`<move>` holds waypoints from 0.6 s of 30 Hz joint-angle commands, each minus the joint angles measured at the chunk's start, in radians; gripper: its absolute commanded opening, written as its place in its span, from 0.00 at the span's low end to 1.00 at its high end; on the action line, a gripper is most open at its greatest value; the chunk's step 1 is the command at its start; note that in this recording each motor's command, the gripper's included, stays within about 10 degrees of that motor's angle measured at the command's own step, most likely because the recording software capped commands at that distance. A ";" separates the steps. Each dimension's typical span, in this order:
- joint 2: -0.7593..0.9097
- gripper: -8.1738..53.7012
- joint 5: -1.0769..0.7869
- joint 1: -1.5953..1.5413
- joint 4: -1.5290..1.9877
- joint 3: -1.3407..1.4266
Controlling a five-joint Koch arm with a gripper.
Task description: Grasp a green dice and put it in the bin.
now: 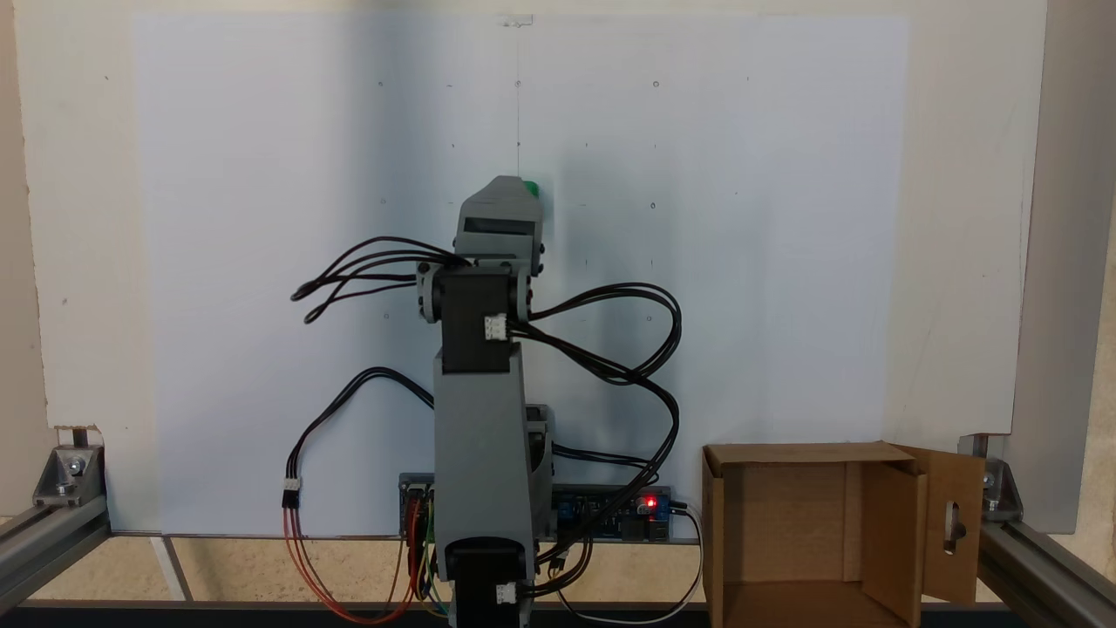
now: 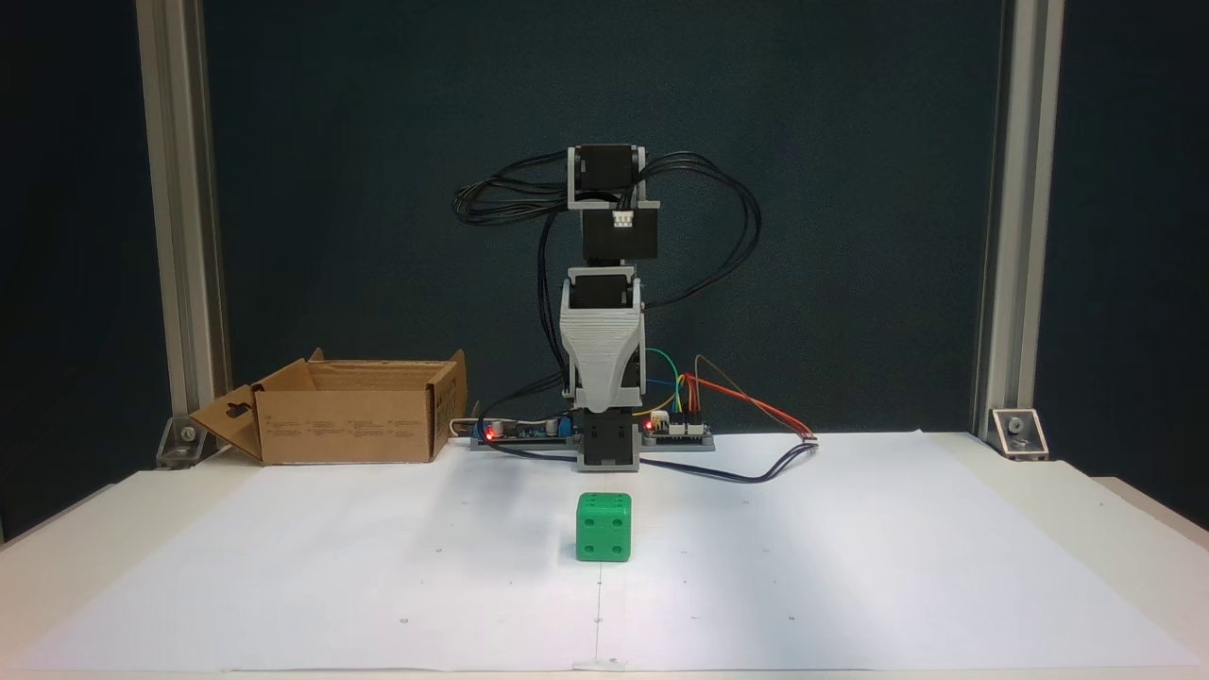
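The green dice [image 2: 604,527] sits on the white paper in front of the arm, with several pips showing on its front face. From above, only a green sliver of the dice [image 1: 529,187] peeks past the gripper head. My gripper [image 2: 604,401] is reached out over the paper, pointing down, close to the dice and a little above it. Its grey body hides the jaws, and from above the gripper [image 1: 516,187] shows only its back. The cardboard bin [image 2: 349,425] stands open beside the base, at lower right in the top view [image 1: 776,515], its slotted flap folded out.
A controller board [image 2: 680,432] with red lights and loose cables [image 2: 756,463] lies at the arm's base. Aluminium posts [image 2: 184,236] frame both sides. The white paper sheet [image 2: 850,567] covers the table around the dice.
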 commanded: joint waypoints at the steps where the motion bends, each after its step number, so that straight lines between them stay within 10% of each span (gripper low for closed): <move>1: 0.002 0.83 0.048 0.012 -0.061 -0.029; 18: -0.063 0.83 0.049 0.005 -0.276 0.124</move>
